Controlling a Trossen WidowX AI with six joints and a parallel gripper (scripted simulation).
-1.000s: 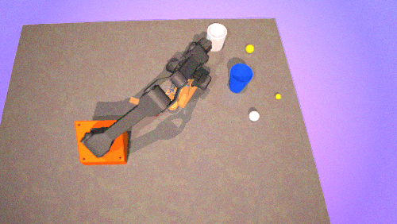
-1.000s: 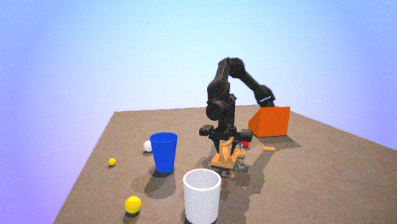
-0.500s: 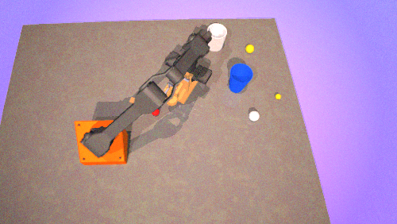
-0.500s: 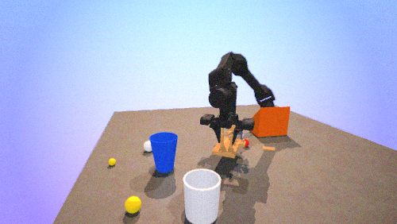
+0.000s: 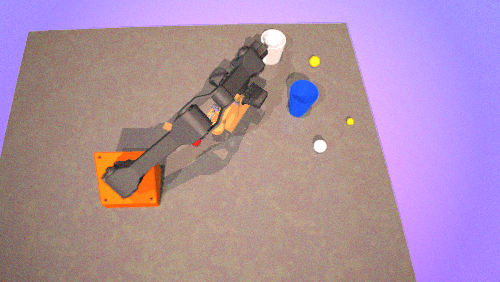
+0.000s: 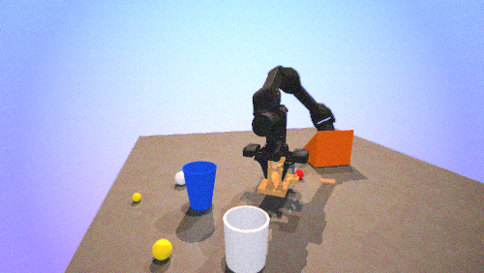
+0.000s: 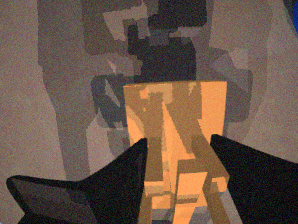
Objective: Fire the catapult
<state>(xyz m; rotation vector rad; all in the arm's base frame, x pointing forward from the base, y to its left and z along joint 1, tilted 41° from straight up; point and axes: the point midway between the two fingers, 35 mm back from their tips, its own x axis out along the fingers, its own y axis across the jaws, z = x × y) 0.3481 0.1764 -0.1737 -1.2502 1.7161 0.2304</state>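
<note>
The orange-tan catapult (image 5: 232, 120) (image 6: 273, 188) (image 7: 214, 105) is held just above the table, partly covered by the arm. My gripper (image 6: 276, 173) (image 7: 179, 142) points down and is shut on its upright frame, one finger on each side. The white mug (image 5: 273, 50) (image 6: 246, 244) stands upright beyond the catapult, on the side away from my base. A red ball (image 5: 196, 142) (image 6: 299, 173) is close to the catapult's end nearer my base; whether it touches the catapult is hidden. The catapult's cup is not clearly visible.
A blue cup (image 5: 302, 100) (image 6: 199, 186) stands beside the white mug. A larger yellow ball (image 5: 314, 61) (image 6: 162, 250), a small yellow ball (image 5: 350, 121) (image 6: 136, 197) and a white ball (image 5: 320, 146) (image 6: 180, 178) lie around it. A small orange piece (image 5: 167, 126) (image 6: 327, 181) lies near my orange base (image 5: 110, 195) (image 6: 334, 150).
</note>
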